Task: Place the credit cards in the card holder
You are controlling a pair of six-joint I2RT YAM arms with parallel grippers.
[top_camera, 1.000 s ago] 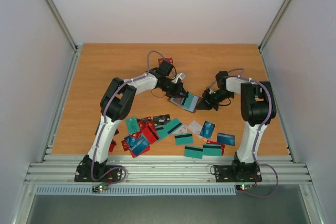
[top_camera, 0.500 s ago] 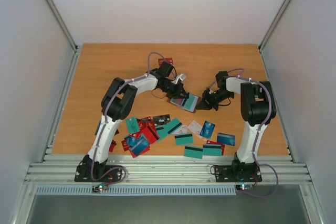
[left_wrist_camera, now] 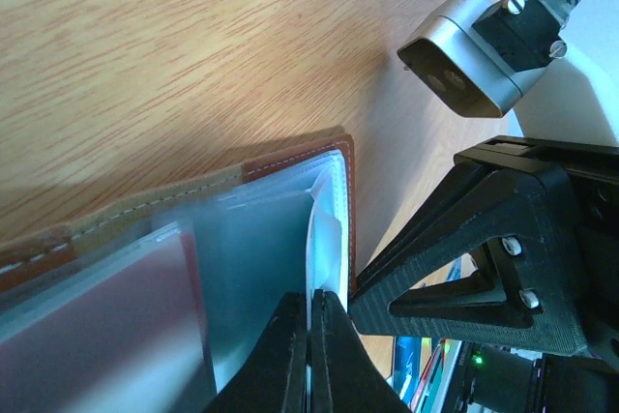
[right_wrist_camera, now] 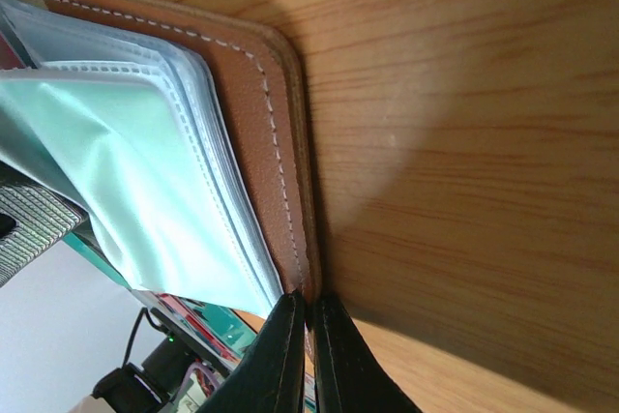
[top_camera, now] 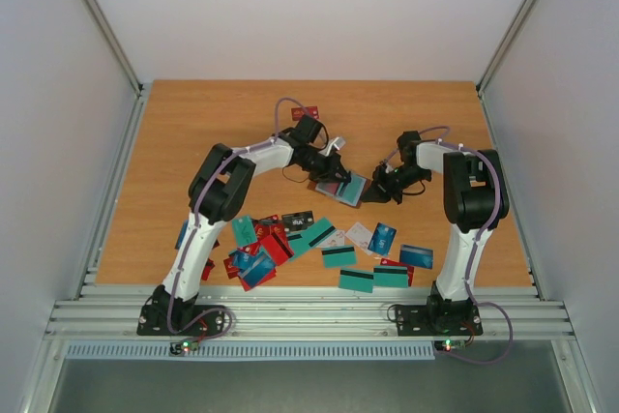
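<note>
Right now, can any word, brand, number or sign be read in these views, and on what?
"VIP" on the black card.
The other credit cards carry printing, too small and blurred from above to read.
The card holder shows no lettering in either wrist view.

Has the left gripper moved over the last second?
Yes, slightly. Against the loose credit cards, which lie still, the left gripper has edged right, toward the right gripper, while the card holder stays in place.

Card holder (top_camera: 345,188) behind cards (top_camera: 338,256), seemingly apart
</note>
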